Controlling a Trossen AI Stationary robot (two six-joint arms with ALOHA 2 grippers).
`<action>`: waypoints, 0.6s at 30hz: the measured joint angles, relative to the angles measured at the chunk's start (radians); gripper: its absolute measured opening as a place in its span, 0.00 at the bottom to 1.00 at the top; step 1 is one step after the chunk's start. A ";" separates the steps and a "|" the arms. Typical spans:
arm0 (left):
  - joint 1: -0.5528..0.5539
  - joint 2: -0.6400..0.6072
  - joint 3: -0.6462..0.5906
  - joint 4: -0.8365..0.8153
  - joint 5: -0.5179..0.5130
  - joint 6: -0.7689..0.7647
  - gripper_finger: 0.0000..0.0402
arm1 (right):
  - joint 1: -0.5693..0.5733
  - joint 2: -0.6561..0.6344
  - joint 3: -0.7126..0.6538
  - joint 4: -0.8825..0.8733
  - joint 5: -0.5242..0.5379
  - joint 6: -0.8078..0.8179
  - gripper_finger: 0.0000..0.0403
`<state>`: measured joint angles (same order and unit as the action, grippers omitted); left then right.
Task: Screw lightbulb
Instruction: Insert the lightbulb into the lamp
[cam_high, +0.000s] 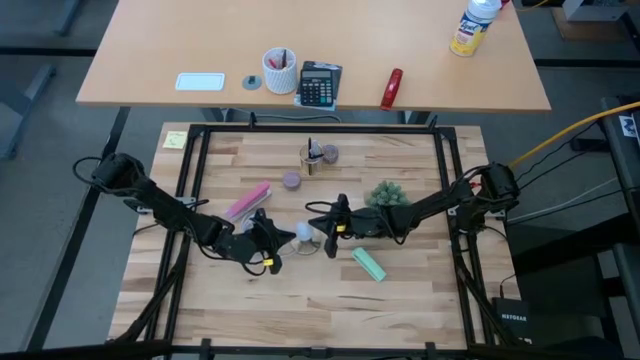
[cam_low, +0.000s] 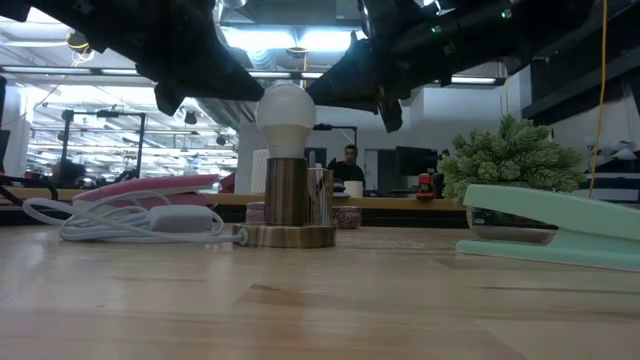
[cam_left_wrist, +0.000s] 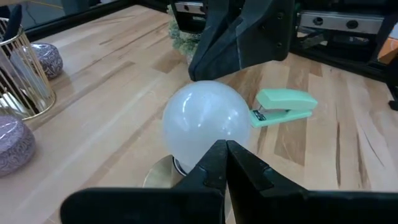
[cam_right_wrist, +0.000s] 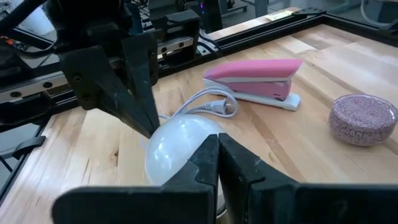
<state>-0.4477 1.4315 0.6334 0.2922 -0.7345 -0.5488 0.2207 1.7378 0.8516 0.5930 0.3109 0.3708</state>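
The frosted-white lightbulb (cam_low: 286, 112) stands upright, its base in a metal socket (cam_low: 290, 192) on a round tan disc (cam_low: 288, 236) at the table's middle (cam_high: 303, 236). My left gripper (cam_left_wrist: 226, 157) is shut, its tips at the bulb's left side (cam_high: 272, 240). My right gripper (cam_right_wrist: 217, 149) is shut, its tips at the bulb's right side (cam_high: 326, 226). Each gripper shows in the other's wrist view, just beyond the bulb (cam_left_wrist: 205, 121). My left gripper has its shut fingertips at the bulb's upper left side (cam_low: 262, 98), slanting down from the table's left; whether they touch the glass I cannot tell. My right gripper has its shut fingertips at the bulb's upper right side (cam_low: 312, 100), slanting down from the table's right; whether they touch I cannot tell.
A pink stapler (cam_high: 248, 200) and a white cord (cam_low: 140, 222) lie left of the socket. A mint-green stapler (cam_high: 368, 263) lies to the near right, a small plant (cam_high: 388, 193) behind it. A gold wire holder (cam_high: 315, 157) and purple discs (cam_high: 291, 180) stand farther back.
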 joint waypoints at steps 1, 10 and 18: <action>0.002 0.000 0.000 -0.001 0.000 0.000 0.00 | 0.000 -0.001 0.000 0.000 -0.001 0.008 0.04; 0.013 -0.001 0.000 -0.033 -0.061 -0.001 0.00 | 0.001 -0.003 -0.001 -0.017 -0.009 0.071 0.04; 0.030 0.001 -0.001 -0.029 -0.159 -0.001 0.00 | 0.027 0.002 0.000 -0.026 -0.069 0.078 0.04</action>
<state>-0.4174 1.4322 0.6327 0.2629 -0.8938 -0.5500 0.2479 1.7393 0.8520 0.5672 0.2418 0.4492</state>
